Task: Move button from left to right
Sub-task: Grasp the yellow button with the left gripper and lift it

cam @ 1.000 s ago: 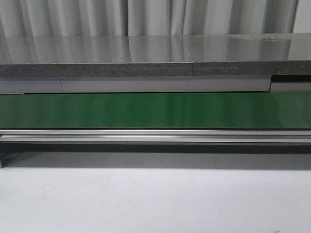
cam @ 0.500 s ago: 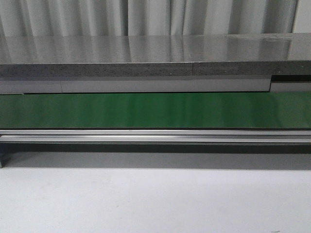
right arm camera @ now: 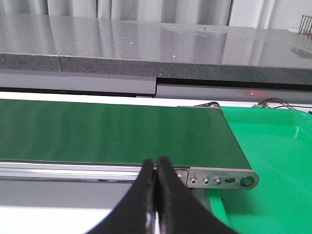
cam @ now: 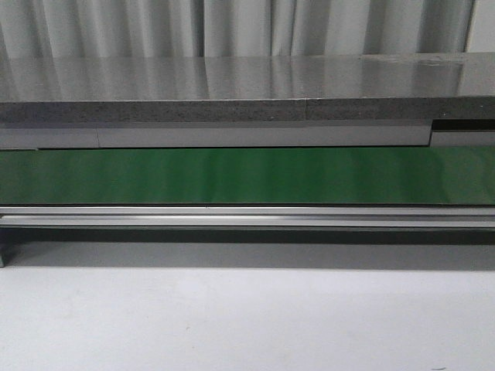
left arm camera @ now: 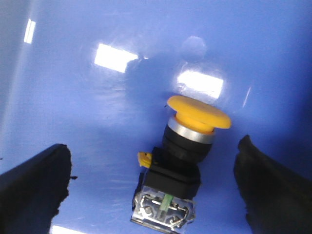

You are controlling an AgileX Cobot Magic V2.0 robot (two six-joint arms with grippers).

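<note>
My left gripper (left arm camera: pixel 151 190) is hanging wide open around the button (left arm camera: pixel 183 161) (lying tilted on a blue surface (left arm camera: pixel 73 97)), fingers clear of it. My right gripper (right arm camera: pixel 156 195) is resting fully closed, empty, near the green conveyor belt (right arm camera: pixel 112 131).

button (left arm camera: pixel 181 161) lies on its side on bin floor (left arm camera: pixel 87 117), between two fingers (left arm camera: pixel 34 187) of left claw (left arm camera: pixel 156 190), touching neither. right claw (right arm camera: pixel 156 195) sits near front rail of belt (right arm camera: pixel 107 131), fingers pressed together. tray (right arm camera: pixel 273 165) lies past belt end, off to claw's side. counter (right arm camera: pixel 146 48) runs behind belt.
</note>
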